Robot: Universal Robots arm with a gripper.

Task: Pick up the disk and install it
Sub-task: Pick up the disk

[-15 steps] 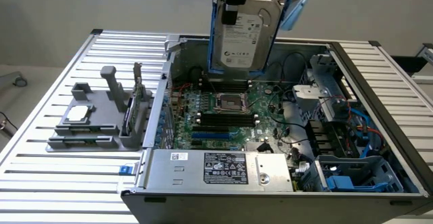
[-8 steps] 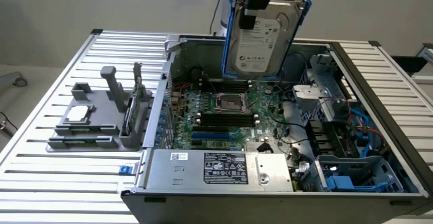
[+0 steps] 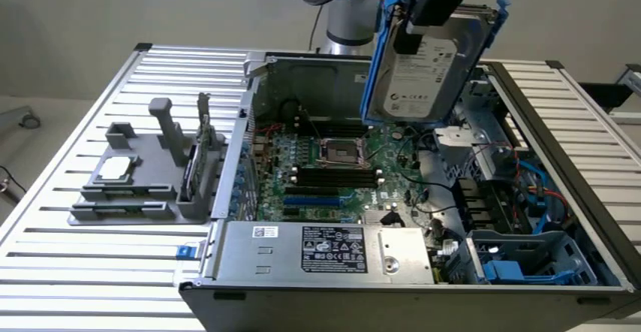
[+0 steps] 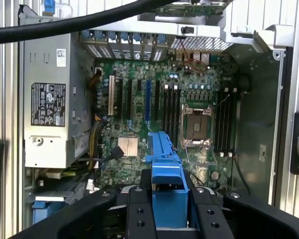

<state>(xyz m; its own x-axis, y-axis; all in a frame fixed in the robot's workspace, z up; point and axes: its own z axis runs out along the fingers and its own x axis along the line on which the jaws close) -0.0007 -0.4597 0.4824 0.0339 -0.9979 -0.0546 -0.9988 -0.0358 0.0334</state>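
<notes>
Fingers (image 4: 138, 209) of the gripper (image 4: 168, 211) clamped on the blue carrier edge of the disk (image 3: 428, 76), which hangs near upright, label facing out, in the air above the far end of the open computer case (image 3: 401, 302), over the motherboard (image 3: 331, 167).

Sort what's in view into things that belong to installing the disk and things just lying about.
Job in hand: disk, held in the air by the claw; open computer case; blue drive cage in it.
Lying about: grey holder on the table; silver chip on it; circuit card standing in it.
</notes>
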